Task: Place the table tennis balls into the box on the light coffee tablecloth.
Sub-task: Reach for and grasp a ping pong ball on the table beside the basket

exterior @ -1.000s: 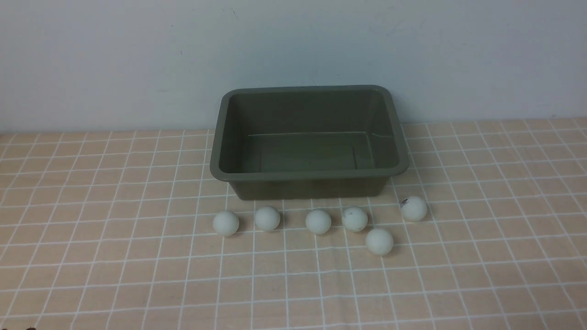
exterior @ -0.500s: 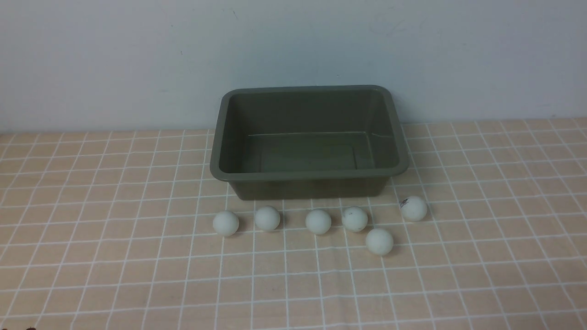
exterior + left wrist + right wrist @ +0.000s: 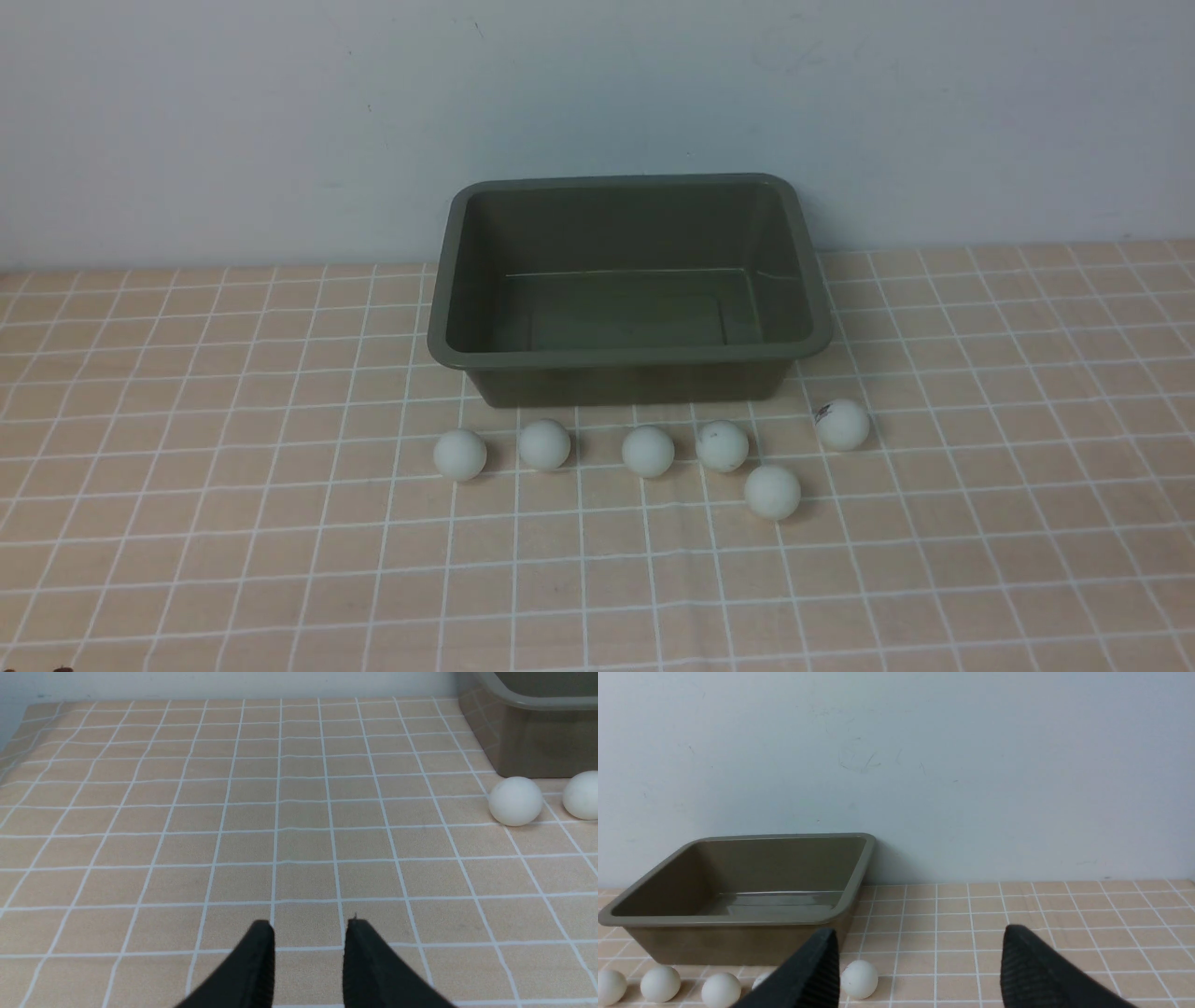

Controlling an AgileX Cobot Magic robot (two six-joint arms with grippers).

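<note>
Six white table tennis balls (image 3: 648, 452) rest on the light coffee tablecloth (image 3: 597, 597), all on the robot's side of the box (image 3: 630, 385). The box stands upright near the wall (image 3: 597, 84), open side up, and holds no ball. Its long axis runs left to right across the front view, roughly parallel to the wall; its short axis points from the robot toward the wall.

The balls are round and present no long axis. Taken together, they form an uneven row along the near long side of the box. Two lie toward the left end, one slightly right of the middle, and one just beside that. A fifth sits closer to the robot, and the sixth—with a dark printed mark on its left side—lies beyond the right end of the box base. Each ball is apart from its neighbours.

Left gripper (image 3: 309, 926): fingers parted by a modest gap, nothing between them, tablecloth visible through the opening. Right gripper (image 3: 920, 933): fingers spread wide, nothing gripped. In the right wrist view, one finger partly covers a ball—this is overlap in the view; contact cannot be determined.
</note>
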